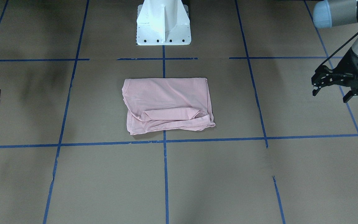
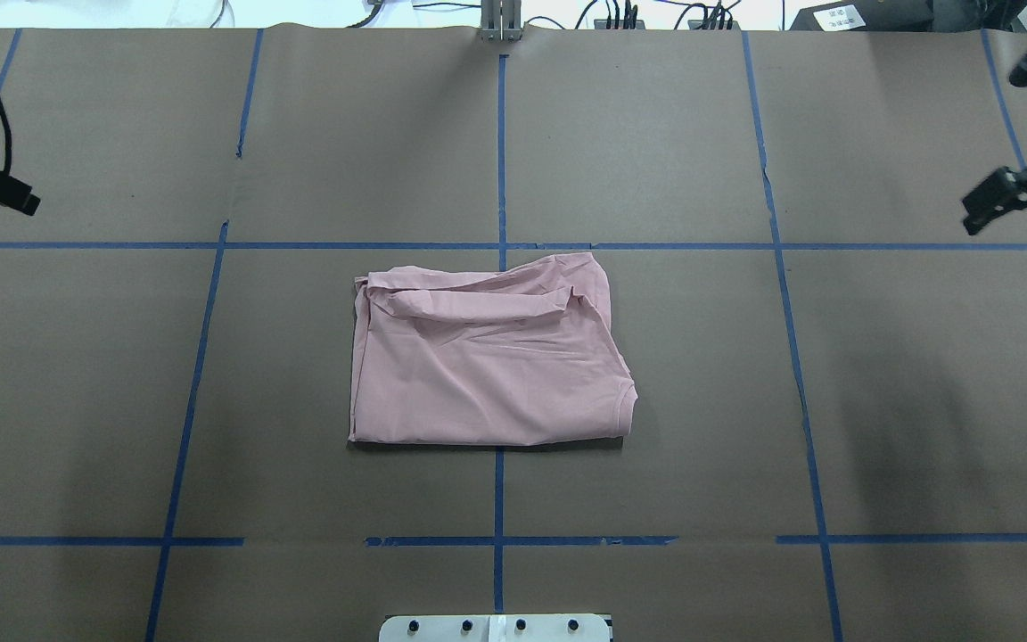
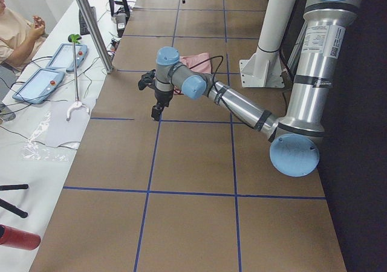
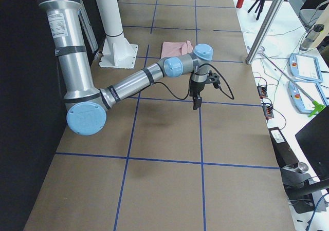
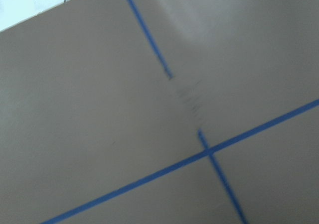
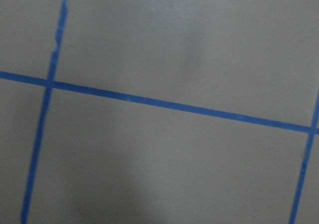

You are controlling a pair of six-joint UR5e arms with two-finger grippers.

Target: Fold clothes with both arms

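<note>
Table: I see one wide table (image 2: 924, 401), covered in brown paper (image 2: 77, 401) right up to its far edge.
Tape lines: blue tape lines (image 2: 497, 160) cross the paper in a grid of large squares. From here a few strips look broken or slightly off line.
T-shirt: a pale pink T-shirt (image 2: 487, 366) lies folded into a rough rectangle at the middle of the table, across the centre tape line. Its side toward the far edge is bunched and wrinkled, and its side toward the robot's edge lies flat.
Pedestal base: a white pedestal base (image 1: 163, 28) stands at the middle of the robot-side edge, well apart from the T-shirt.
</note>
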